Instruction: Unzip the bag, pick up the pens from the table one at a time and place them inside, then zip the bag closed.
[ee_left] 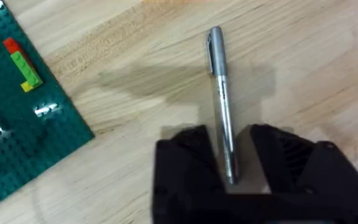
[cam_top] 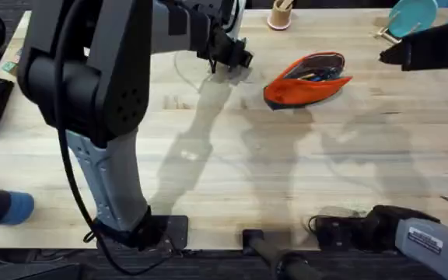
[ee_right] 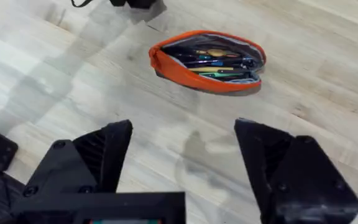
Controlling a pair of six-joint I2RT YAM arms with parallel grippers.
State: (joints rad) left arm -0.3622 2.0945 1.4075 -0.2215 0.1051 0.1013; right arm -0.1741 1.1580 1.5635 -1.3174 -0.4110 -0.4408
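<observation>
Bag [cam_top: 308,79]: you find it on the table [cam_top: 232,163] at about one o'clock from the table's middle in the overhead view, lying with its zipper open, so you look into the mouth. In the right wrist view the bag [ee_right: 209,61] shows several coloured pens inside its grey lining.

Your left gripper [cam_top: 228,58] is low over the table at about twelve o'clock, just beside the bag but not touching it. In the left wrist view its two black fingers [ee_left: 185,158] are spread with a grey metallic pen [ee_left: 222,102] lying between them on the wood; you cannot tell if the pads already touch it. The pen's clip end points away from the gripper.

Your right gripper [ee_right: 182,168] hangs above bare wood near the bag, its fingers wide apart and holding nothing.

Around the work, a green studded baseplate [ee_left: 17,118] with small red, green and yellow bricks lies close to the pen. A tan cup [cam_top: 280,14] with pale sticks stands at twelve o'clock, and a teal plate [cam_top: 412,15] at two o'clock. Nothing lies between the pen and the bag.

The table is pale jointed wood with soft arm shadows on it.
</observation>
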